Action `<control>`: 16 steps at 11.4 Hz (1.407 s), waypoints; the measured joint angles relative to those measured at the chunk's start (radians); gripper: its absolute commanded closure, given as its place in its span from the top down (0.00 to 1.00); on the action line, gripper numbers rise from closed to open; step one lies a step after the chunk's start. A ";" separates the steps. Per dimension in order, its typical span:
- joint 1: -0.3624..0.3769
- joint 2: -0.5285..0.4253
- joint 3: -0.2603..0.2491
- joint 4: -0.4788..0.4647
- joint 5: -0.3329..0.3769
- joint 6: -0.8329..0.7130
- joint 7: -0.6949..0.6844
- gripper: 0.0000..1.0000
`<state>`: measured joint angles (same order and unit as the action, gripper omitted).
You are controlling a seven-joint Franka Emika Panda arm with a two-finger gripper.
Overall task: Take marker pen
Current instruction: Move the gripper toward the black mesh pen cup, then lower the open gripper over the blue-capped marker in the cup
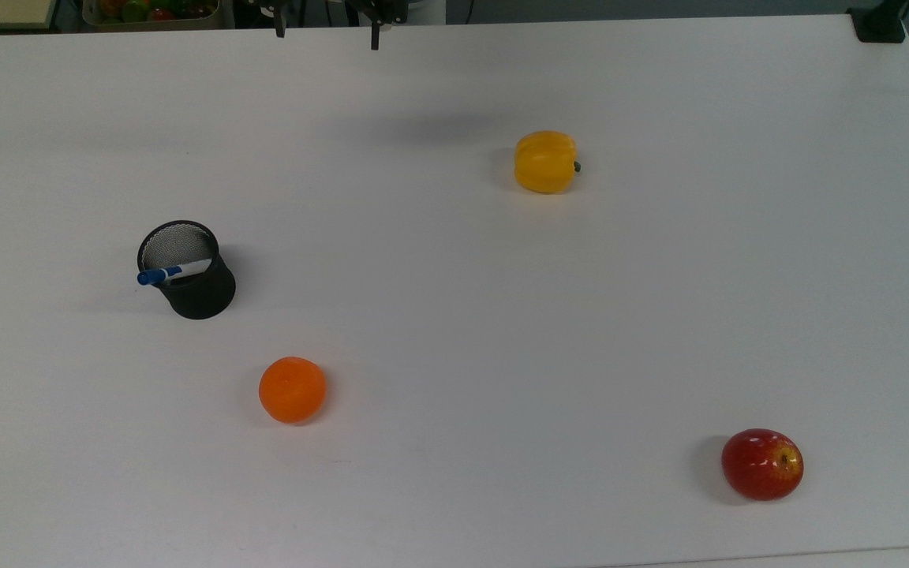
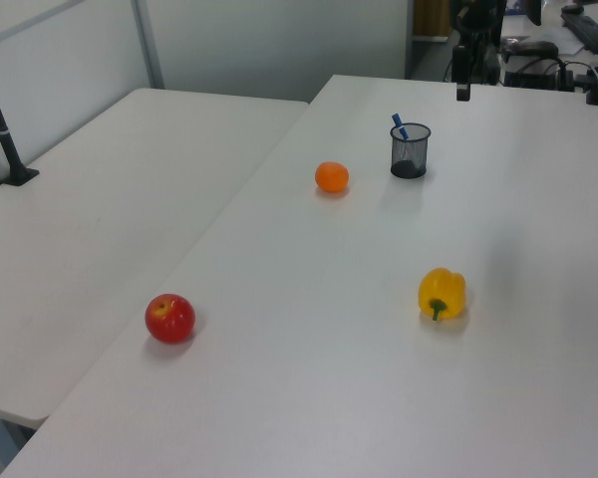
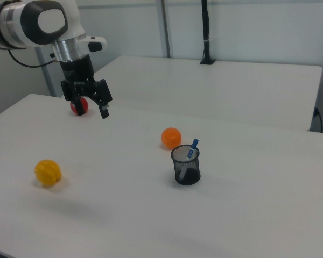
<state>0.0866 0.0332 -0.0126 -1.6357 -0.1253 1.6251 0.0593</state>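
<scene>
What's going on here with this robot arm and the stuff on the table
The arm's gripper hangs open above the white table, holding nothing. The marker pen it is meant to take stands slanted in a black mesh cup, blue cap sticking out over the rim. An orange, a yellow pepper and a red apple lie apart on the table, untouched. The gripper is well away from the cup, so the pick has not begun.

- You have a black mesh wire cup (image 1: 188,272) standing upright on the white table (image 1: 454,315).
- Round orange fruit (image 1: 292,389) sits near the cup.
- Yellow bell pepper (image 1: 545,162) lies on its side, well apart.
- Red apple (image 1: 762,464) sits near the top view's lower right corner.
</scene>
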 measured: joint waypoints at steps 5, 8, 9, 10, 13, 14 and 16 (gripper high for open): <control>-0.036 0.000 -0.001 0.001 0.000 0.000 0.000 1.00; -0.125 0.000 -0.004 0.002 0.000 0.000 -0.002 1.00; -0.151 0.001 -0.005 0.002 0.000 0.011 -0.003 1.00; -0.175 0.005 -0.005 0.001 0.000 0.049 -0.004 1.00; -0.225 0.054 -0.005 0.000 0.000 0.172 -0.003 1.00; -0.244 0.081 -0.005 0.000 0.000 0.233 -0.003 1.00; -0.268 0.140 -0.006 -0.001 0.000 0.355 0.016 1.00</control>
<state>-0.1817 0.1732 -0.0181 -1.6363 -0.1254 1.9804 0.0754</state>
